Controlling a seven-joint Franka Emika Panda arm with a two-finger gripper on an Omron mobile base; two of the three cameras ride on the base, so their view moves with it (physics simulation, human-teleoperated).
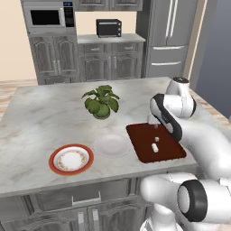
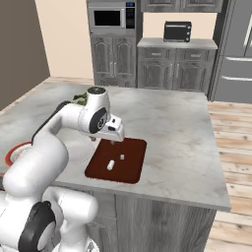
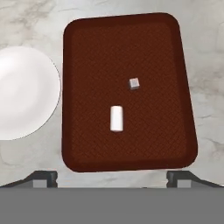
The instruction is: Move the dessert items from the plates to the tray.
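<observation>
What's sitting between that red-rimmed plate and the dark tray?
The plain white plate lies between the red-rimmed plate and the tray, as the left base view shows.

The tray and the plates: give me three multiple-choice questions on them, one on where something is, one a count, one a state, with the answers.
1. Where does the white cylinder lie?
A. on the white plate
B. on the dark red-brown tray
C. on the bare counter

2. How many dessert morsels are on the tray?
A. one
B. two
C. three

3. What state is the gripper in?
A. shut on the cylinder
B. shut on the small pale lump
C. open, holding nothing

Answers:
1. B, the hand view shows it lying on its side near the tray's middle.
2. B, the cylinder and the small pale lump both sit there, apart from each other.
3. C, the fingertips stand wide apart above the tray, while the white plate and the orange-rimmed plate carry nothing.
</observation>
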